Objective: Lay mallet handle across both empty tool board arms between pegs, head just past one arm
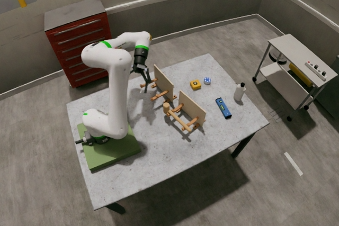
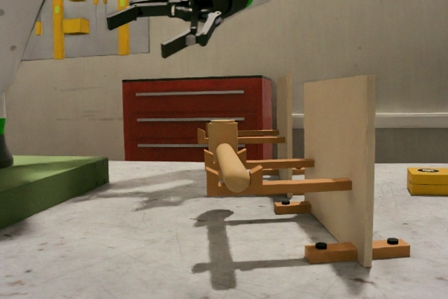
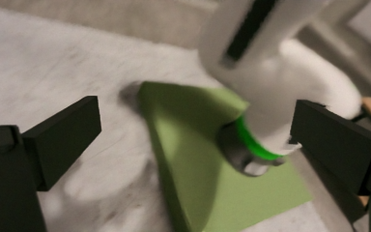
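Observation:
The wooden mallet (image 1: 179, 120) (image 2: 231, 171) lies across both arms of the nearer tool board (image 1: 193, 106) (image 2: 339, 150), between the pegs. Its head (image 1: 166, 107) (image 2: 222, 132) stands just past the far arm. The empty tool board (image 1: 163, 81) (image 2: 284, 115) stands behind it, its two arms (image 1: 160, 95) (image 2: 258, 132) bare. My gripper (image 1: 146, 85) (image 2: 135, 36) (image 3: 196, 115) is open and empty. It hangs high above the table, over the outer end of the empty board's arms. The wrist view is blurred and shows the robot's green base plate (image 3: 197, 193).
The green base plate (image 1: 109, 152) (image 2: 47, 180) sits at the table's left. Behind the boards lie a yellow box (image 1: 195, 84) (image 2: 427, 180), a small round blue-white thing (image 1: 207, 80), a blue level (image 1: 223, 107) and a white bottle (image 1: 239, 91). A red drawer cabinet (image 1: 79, 45) and a cart (image 1: 298, 67) stand off the table.

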Controlling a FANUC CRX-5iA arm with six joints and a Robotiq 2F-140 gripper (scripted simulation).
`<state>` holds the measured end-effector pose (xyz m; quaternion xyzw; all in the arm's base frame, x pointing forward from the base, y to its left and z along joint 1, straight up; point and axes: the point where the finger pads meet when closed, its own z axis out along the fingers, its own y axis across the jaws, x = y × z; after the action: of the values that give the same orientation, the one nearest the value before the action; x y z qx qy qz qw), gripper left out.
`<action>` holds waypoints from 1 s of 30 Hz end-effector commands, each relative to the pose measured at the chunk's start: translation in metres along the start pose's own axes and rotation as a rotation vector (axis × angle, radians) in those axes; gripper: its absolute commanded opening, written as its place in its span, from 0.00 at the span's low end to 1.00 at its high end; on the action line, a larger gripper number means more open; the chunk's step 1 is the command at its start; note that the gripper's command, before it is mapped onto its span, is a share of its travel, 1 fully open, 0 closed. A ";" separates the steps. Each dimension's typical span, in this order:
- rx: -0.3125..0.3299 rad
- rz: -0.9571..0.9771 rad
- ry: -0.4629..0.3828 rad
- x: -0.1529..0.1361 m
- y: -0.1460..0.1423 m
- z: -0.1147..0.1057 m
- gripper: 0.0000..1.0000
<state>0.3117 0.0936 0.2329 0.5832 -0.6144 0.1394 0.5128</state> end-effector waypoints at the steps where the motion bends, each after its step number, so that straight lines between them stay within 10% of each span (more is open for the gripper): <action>1: 0.100 -0.049 -0.127 0.008 -0.036 0.012 1.00; 30: 0.675 -0.291 -0.823 0.058 -0.242 0.068 1.00</action>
<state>0.4795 -0.0462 0.1560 0.7858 -0.6112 0.0385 0.0867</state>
